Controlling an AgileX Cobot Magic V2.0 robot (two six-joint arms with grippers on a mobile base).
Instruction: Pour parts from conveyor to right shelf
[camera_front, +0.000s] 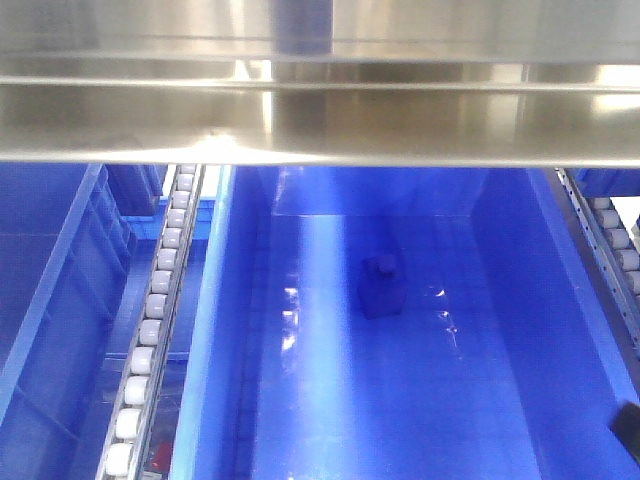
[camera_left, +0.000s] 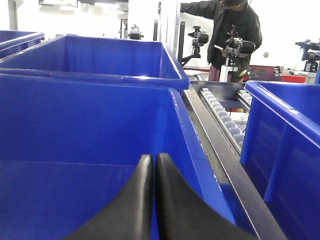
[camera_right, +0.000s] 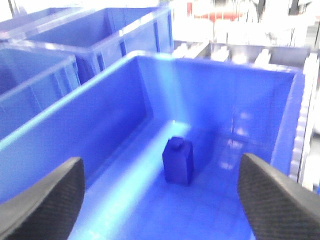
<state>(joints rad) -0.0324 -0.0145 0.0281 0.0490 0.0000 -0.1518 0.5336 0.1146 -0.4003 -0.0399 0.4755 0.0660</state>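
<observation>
One blue block (camera_right: 178, 161) in apparently one tub (camera_right: 280, 115).

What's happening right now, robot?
Left pincer shut, empty. Right pincer open above tub. Blue block upright on tub floor. Nothing blocking.

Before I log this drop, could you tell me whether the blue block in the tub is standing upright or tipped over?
Upright. The blue block stands on the floor of the blue tub with its round stud on top, apart from the walls.

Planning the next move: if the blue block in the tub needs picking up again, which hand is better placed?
Right, probably. The right hand is open above the tub holding the block; the left hand is shut over another tub.
</observation>
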